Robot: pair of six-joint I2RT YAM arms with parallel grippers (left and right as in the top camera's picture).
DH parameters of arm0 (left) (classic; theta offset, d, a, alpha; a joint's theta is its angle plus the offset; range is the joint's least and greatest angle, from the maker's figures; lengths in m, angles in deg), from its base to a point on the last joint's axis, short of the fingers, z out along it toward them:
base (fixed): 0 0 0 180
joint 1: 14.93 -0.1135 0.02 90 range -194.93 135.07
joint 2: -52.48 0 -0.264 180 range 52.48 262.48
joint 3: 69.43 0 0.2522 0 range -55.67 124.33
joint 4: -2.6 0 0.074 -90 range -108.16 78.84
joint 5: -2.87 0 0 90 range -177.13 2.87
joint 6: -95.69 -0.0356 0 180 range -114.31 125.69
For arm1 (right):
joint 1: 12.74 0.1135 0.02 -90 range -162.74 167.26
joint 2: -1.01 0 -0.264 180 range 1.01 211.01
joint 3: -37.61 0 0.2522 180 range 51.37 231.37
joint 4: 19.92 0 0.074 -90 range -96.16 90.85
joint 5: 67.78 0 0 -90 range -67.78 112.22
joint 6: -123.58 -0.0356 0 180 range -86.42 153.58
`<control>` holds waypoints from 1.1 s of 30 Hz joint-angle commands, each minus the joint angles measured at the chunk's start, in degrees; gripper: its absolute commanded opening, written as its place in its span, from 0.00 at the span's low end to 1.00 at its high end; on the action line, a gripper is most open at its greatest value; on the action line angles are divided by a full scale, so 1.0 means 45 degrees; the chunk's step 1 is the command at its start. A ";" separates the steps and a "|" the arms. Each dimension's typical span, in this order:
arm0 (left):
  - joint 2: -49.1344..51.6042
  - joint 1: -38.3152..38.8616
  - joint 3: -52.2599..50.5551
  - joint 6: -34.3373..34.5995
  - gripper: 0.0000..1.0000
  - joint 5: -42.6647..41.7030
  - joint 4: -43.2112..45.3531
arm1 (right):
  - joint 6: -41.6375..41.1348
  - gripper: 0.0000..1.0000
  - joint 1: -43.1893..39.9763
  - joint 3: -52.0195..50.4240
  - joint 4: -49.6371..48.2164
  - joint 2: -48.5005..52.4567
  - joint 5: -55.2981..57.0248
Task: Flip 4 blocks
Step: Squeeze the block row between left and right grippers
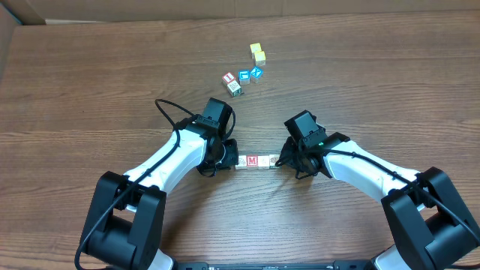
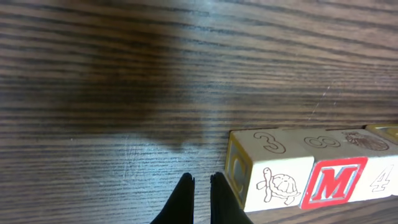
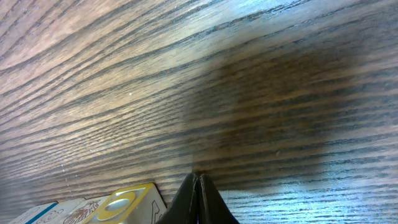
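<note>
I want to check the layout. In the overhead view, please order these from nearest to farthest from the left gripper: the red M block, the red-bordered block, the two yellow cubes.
1. Red M block: in the row right beside the left gripper.
2. Red-bordered block: farther away, in the loose group.
3. Two yellow cubes: beyond that group, farthest back.
</note>
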 commanded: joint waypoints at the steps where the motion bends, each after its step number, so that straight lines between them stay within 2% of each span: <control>1: 0.0117 0.0097 -0.0112 0.0340 0.04 0.0131 0.0219 | -0.0015 0.04 0.0000 -0.0053 -0.0092 0.0000 -0.0015; 33: 0.0714 0.0092 -0.0165 0.0952 0.04 0.0058 0.0282 | 0.0384 0.04 0.0005 -0.0053 -0.0423 0.0000 -0.0772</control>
